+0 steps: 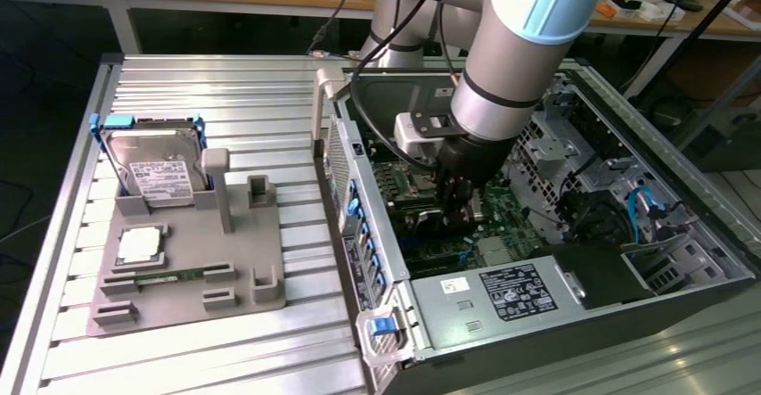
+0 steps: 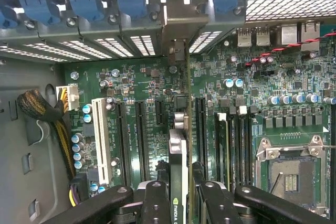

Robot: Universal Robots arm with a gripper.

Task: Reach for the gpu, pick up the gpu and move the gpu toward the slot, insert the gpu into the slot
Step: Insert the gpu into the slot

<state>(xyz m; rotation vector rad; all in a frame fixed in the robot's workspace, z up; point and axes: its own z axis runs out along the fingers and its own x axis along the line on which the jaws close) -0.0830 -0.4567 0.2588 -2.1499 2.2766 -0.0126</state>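
Observation:
My gripper [image 1: 457, 209] reaches down inside the open computer case [image 1: 380, 341], just above the green motherboard [image 1: 500, 208]. In the wrist view the gripper [image 2: 181, 205] is shut on the gpu [image 2: 178, 150]. The gpu shows edge-on as a thin dark card between the black fingers [image 2: 156, 203]. Its metal bracket [image 2: 181, 19] lies against the case's rear slot openings. The card stands upright among the long black slots [image 2: 140, 140], between a short slot and another long one [image 2: 200, 129]. The slot under its edge is hidden, so I cannot tell how deep it sits.
A grey fixture [image 1: 191, 270] on the table at the exterior view's left holds a silver hard drive [image 1: 160, 176], a processor chip [image 1: 141, 243] and a memory stick [image 1: 178, 276]. Inside the case are the power supply [image 1: 511, 292], a processor socket [image 2: 289, 174] and a cable bundle [image 2: 39, 111].

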